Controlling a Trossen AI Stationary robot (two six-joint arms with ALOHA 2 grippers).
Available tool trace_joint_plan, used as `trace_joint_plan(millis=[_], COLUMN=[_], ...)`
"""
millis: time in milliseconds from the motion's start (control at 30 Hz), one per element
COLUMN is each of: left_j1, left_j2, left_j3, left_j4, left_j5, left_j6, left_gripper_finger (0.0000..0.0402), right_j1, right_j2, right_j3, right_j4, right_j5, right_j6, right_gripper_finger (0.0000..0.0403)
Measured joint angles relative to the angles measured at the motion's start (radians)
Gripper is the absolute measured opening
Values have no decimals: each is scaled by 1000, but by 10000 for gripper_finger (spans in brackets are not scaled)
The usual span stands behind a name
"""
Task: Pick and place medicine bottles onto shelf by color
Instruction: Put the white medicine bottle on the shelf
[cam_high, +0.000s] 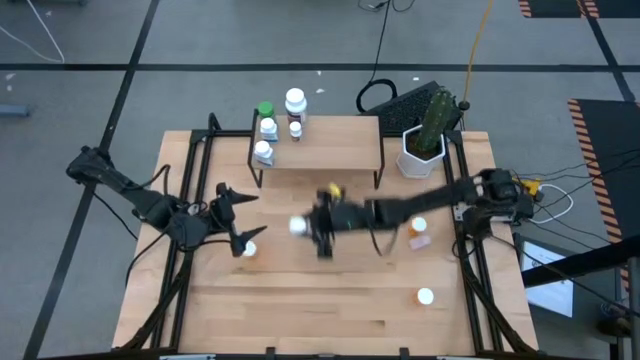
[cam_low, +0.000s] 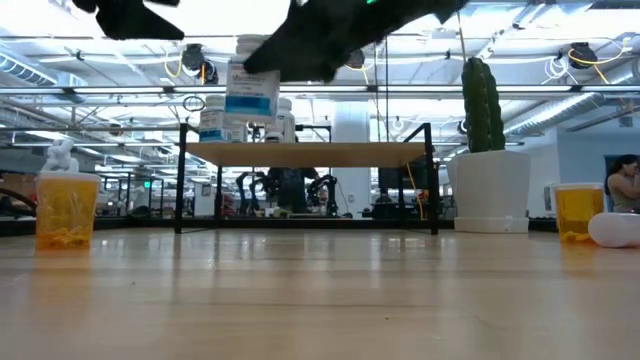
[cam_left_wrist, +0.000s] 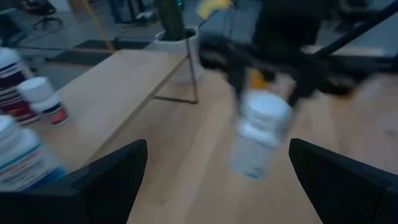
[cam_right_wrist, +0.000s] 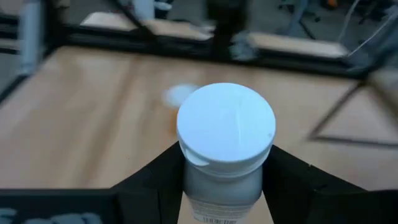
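Observation:
My right gripper (cam_high: 312, 225) hangs over the table's middle, in front of the shelf (cam_high: 330, 150), shut on a white-capped, blue-labelled medicine bottle (cam_low: 252, 95). My left gripper (cam_high: 248, 216) is open, left of that bottle, fingers pointing at it; an orange bottle (cam_high: 248, 248) stands on the table just near-side of it. The shelf is a light-wood board on black legs. Several bottles stand at its left end: a green-capped one (cam_high: 265, 110), a large white one (cam_high: 295, 100) and small white-capped ones (cam_high: 264, 152). On the table's right side are an orange bottle (cam_high: 418, 227), a pale pink one (cam_high: 419, 242) and a white-capped one (cam_high: 425, 296). My right gripper pinches the bottle's body just below the white cap (cam_right_wrist: 224, 186), one finger (cam_right_wrist: 155, 183) on each side. The fingers come from the table's right. The bottle stays about upright, cap (cam_right_wrist: 225, 124) on top, lifted clear, above the shelf top in the low view.
A white pot with a cactus (cam_high: 422, 150) stands right of the shelf. The shelf's right half (cam_high: 345, 145) is bare wood. A black frame runs along the table's left and right sides (cam_high: 470, 270). Bare tabletop lies toward the near edge (cam_high: 320, 310).

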Motion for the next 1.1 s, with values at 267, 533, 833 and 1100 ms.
trace_joint_plan(millis=[267,533,833,1100], left_j1=[107,194,320,431], left_j2=[2,1,-7,-31], left_j3=[0,0,0,1], left_j4=[-80,-50,79,115], left_j5=[-20,-14,91,196], left_j6=[48,247,448,541], left_gripper_finger=[395,394,394,394], right_j1=[-361,-530,-552,-552], right_j2=[59,129,179,180], right_j3=[276,348,348,347], right_j4=[-224,-232,-205,-207], right_j5=[-239,-435,-451,-449], right_j6=[-194,-187,-205,-250], right_gripper_finger=[176,177,186,237])
